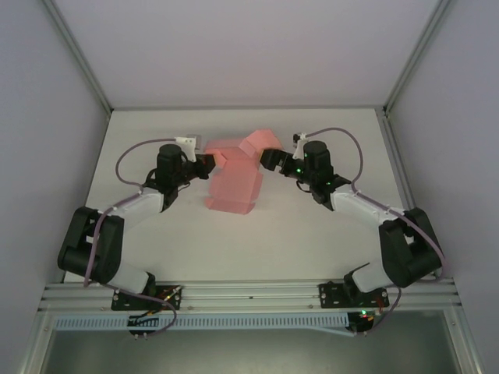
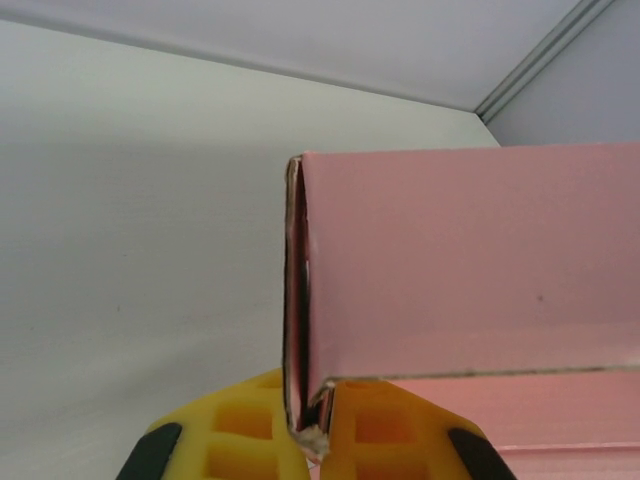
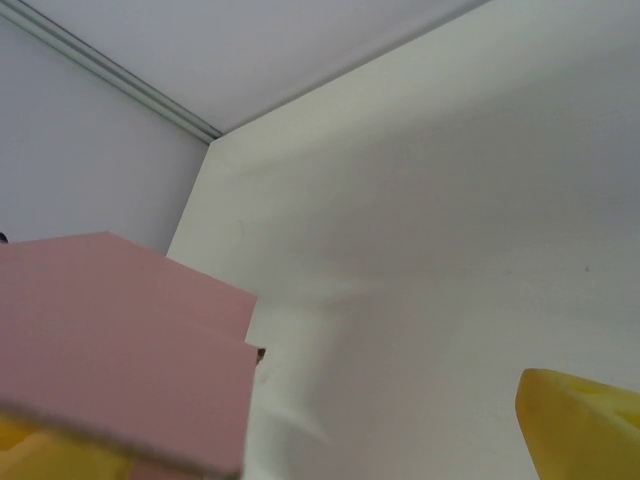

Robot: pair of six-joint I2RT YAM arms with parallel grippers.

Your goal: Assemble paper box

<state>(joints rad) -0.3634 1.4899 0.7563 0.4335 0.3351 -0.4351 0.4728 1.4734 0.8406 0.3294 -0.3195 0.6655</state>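
Note:
The pink paper box (image 1: 232, 183) lies partly folded on the white table (image 1: 312, 226) between my two arms, with a raised flap (image 1: 257, 142) at its far right. My left gripper (image 1: 211, 164) is shut on the box's left edge. In the left wrist view, the yellow fingers (image 2: 250, 435) pinch a folded corner of the box (image 2: 460, 260) at the bottom. My right gripper (image 1: 268, 159) stands open beside the raised flap. In the right wrist view, a pink panel (image 3: 110, 350) lies over the left finger (image 3: 40, 450), and the right finger (image 3: 585, 425) is far apart from it.
Grey walls (image 1: 47, 93) and metal frame posts (image 1: 82, 58) close in the table on the left, back and right. Bare white tabletop stretches in front of the box towards the arm bases (image 1: 148, 294).

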